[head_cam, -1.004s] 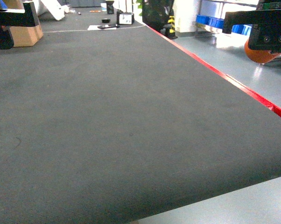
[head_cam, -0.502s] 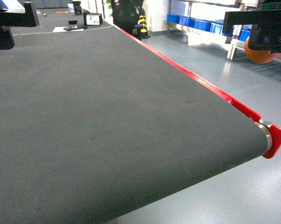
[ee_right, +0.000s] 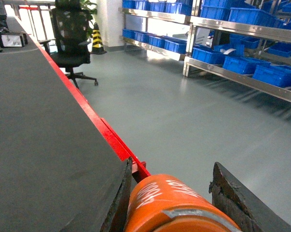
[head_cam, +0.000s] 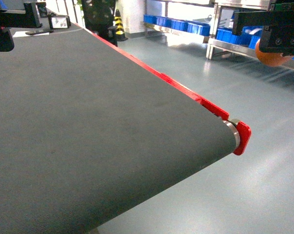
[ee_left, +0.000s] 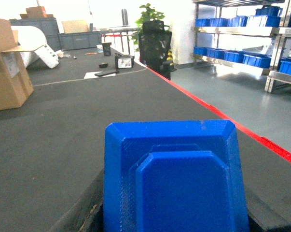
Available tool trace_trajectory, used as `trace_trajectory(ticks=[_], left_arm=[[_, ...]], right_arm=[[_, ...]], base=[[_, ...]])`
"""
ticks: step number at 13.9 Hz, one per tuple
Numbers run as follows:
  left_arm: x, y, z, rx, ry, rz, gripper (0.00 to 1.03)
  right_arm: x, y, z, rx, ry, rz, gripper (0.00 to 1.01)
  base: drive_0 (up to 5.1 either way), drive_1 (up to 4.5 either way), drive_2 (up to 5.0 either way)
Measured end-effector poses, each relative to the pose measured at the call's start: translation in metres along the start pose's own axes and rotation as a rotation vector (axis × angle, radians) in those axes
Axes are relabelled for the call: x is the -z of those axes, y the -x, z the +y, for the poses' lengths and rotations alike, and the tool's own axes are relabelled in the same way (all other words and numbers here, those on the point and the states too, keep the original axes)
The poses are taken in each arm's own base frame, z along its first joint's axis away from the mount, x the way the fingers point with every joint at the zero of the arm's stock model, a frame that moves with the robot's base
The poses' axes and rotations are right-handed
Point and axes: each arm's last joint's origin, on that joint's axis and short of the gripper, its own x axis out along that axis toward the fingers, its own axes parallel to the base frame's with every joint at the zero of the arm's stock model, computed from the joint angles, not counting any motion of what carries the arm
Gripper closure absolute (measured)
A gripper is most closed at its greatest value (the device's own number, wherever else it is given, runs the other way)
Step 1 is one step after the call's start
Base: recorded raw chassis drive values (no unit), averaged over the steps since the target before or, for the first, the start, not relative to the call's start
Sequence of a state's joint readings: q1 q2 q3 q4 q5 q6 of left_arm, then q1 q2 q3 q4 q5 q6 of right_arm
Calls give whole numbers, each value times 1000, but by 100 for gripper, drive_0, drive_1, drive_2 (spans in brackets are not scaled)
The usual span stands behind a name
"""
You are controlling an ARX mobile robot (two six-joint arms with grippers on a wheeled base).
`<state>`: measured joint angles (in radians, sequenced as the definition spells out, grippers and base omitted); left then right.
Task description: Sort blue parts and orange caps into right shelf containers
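View swung right – belt end [head_cam: 237, 136] now visible, left end effector [ee_left: 172, 203] clamped on blue part [ee_left: 172, 169], right end effector [ee_right: 176, 203] on orange cap [ee_right: 169, 203]

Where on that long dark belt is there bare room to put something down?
Nearly all of the belt is bare, from the red edge strip and end roller leftward. Only its far end is crowded, around the small device, papers and cardboard box.

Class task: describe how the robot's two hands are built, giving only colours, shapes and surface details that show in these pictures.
In the head view, both the left hand and the right hand are black, boxy and angular, each topped by a flat horizontal bar. The right hand's block carries small round screws. From the right wrist camera, its fingers look like dark, matte slabs with rough, worn edges. No cables or printed markings are visible on either hand.
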<state>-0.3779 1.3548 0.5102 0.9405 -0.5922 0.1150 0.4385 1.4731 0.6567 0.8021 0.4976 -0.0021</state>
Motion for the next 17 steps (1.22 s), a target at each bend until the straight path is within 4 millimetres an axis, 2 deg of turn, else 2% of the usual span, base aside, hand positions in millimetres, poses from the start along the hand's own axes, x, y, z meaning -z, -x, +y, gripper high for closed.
trace_trajectory(ticks=[17], left_arm=[[0,0,0,0,-2,0,59]], right_arm=[[0,0,0,0,0,0,57]], base=[[-142,-142,-142]])
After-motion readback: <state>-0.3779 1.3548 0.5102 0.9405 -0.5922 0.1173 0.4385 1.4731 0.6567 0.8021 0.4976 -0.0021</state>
